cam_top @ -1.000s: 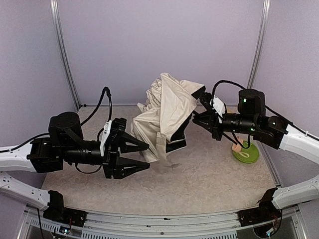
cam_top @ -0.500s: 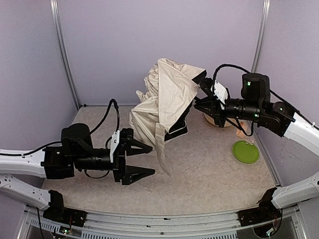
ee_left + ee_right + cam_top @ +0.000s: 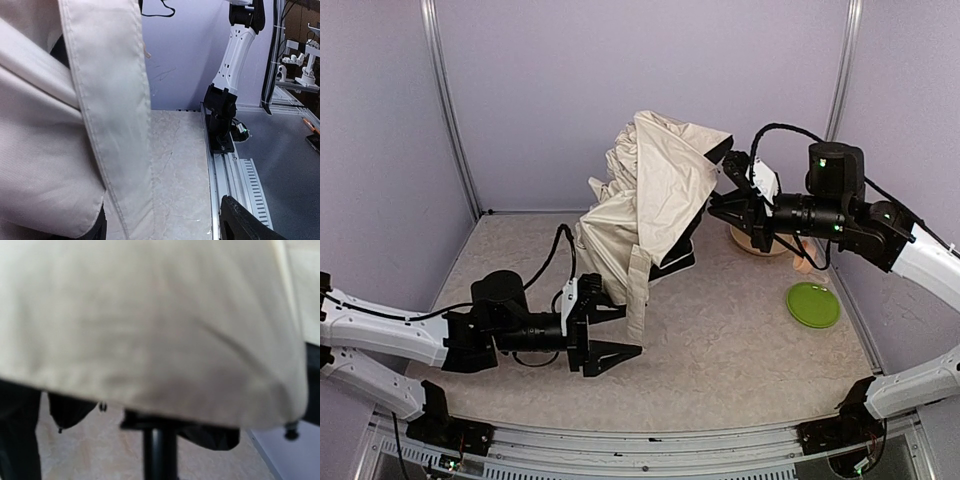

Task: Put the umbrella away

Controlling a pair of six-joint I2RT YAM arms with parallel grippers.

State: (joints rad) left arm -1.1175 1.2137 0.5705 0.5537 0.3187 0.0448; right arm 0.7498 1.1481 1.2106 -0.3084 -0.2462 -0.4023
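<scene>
The umbrella (image 3: 655, 205) hangs half-collapsed above the table's middle, cream fabric outside and black lining underneath. My right gripper (image 3: 728, 200) is shut on its thin black shaft (image 3: 160, 452) and holds it up from the right. In the right wrist view the cream canopy (image 3: 150, 325) fills nearly everything. A long cream flap (image 3: 638, 295) dangles from the umbrella. My left gripper (image 3: 618, 332) is open and low, just left of the flap's lower end. In the left wrist view the flap (image 3: 117, 110) hangs across the left half, between my spread fingers (image 3: 245, 224), which touch nothing.
A green plate (image 3: 813, 304) lies at the right side of the table. A beige bowl (image 3: 757, 243) sits behind it, with a small peach-coloured object (image 3: 803, 264) beside it. The table's metal rail (image 3: 225, 170) and the right arm's base (image 3: 220, 117) bound the near edge.
My left gripper has opened wider and moved right and nearer, down to the hanging flap. The right gripper has lifted the umbrella slightly up.
</scene>
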